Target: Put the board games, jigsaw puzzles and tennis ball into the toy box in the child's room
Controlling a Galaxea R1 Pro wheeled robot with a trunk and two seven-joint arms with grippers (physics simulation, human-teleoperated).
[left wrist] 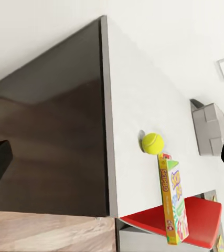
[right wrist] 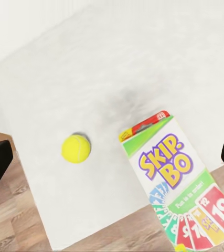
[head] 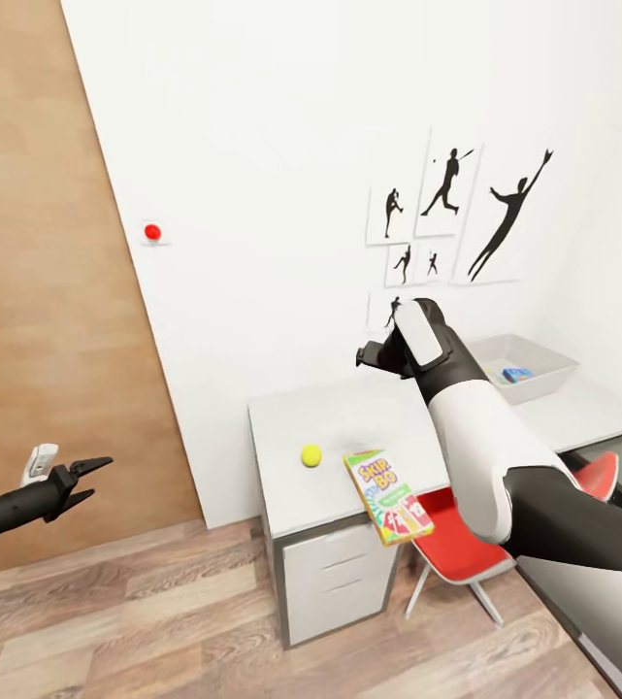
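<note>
Our right hand hovers empty and spread wide above the white surface, where the Skip-Bo board game juts past the front edge over the red chair, with the tennis ball just beside it. A clumsy push could tip the game off, or send the ball rolling away. The toy box sits well apart, and our left hand hangs open and empty.

Bright, even, shadow-soft render; wide-angle head view tilts walls, slight blur.
</note>
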